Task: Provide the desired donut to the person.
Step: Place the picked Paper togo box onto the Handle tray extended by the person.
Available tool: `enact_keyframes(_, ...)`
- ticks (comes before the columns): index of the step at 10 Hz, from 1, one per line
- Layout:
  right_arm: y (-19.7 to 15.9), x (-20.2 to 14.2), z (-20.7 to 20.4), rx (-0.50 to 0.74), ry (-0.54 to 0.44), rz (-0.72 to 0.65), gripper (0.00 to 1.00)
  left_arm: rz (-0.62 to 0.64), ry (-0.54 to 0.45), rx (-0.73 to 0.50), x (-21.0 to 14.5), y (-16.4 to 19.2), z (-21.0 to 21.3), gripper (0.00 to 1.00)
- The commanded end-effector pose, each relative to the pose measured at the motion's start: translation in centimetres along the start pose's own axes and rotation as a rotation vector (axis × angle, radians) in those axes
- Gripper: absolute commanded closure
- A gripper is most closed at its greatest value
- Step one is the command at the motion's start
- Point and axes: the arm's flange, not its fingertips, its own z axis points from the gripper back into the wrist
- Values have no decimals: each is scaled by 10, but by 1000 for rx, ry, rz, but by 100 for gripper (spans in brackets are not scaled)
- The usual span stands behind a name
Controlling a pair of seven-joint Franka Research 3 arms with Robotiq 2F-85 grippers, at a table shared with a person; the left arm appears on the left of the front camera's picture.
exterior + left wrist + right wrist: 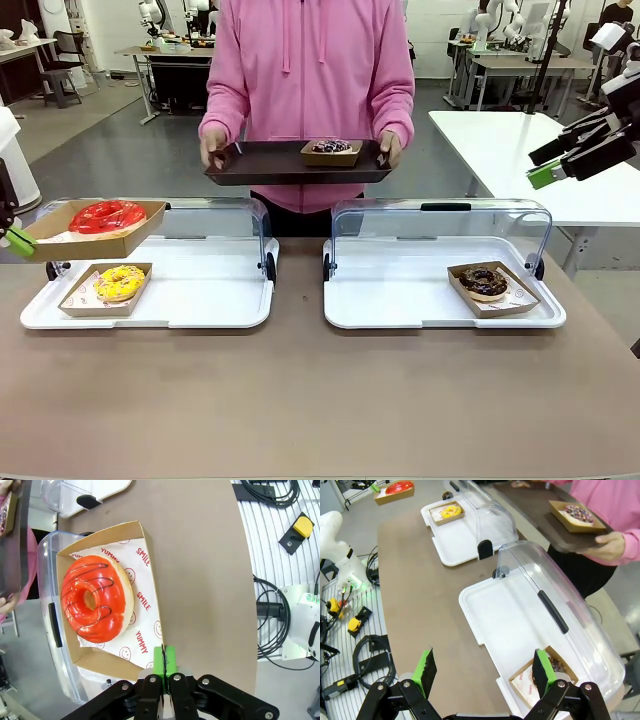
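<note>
Front view: the left gripper [20,240] pinches the paper tray [100,243] carrying the red-glazed donut [107,215], raised at the table's [300,400] left edge. The person [305,70] holds a dark serving tray [260,165] at the far edge.

Left wrist view: the pads are clamped on the paper tray's rim.

Right wrist view: the right gripper [485,672] is spread wide above a chocolate donut [559,666].

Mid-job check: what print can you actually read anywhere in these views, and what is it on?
"YUMMY": red print, repeated, on the paper liner of the cardboard tray under the red donut.
"SMILE": same liner, repeated, among smiley faces.
Print on the liners under the yellow donut and the chocolate donut: too small to read.
</note>
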Motion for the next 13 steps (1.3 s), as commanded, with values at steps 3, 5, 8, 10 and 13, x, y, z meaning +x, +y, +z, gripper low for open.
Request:
enact_keyframes(3, -1, -1, -1, 1, -1, 12, 0, 17, 16, 6, 0, 0, 1, 100)
enact_keyframes(5, -1, -1, -1, 1, -1, 12, 0, 17, 16, 6, 0, 0, 1, 100)
enact_keyframes(8, -1, -1, -1, 1, -1, 12, 0, 17, 16, 6, 0, 0, 1, 100)
enact_keyframes(10, -1, -1, -1, 1, -1, 12, 0, 17, 16, 6, 0, 0, 1, 100)
enact_keyframes(13, -1, -1, -1, 1, -1, 12, 0, 17, 16, 6, 0, 0, 1, 100)
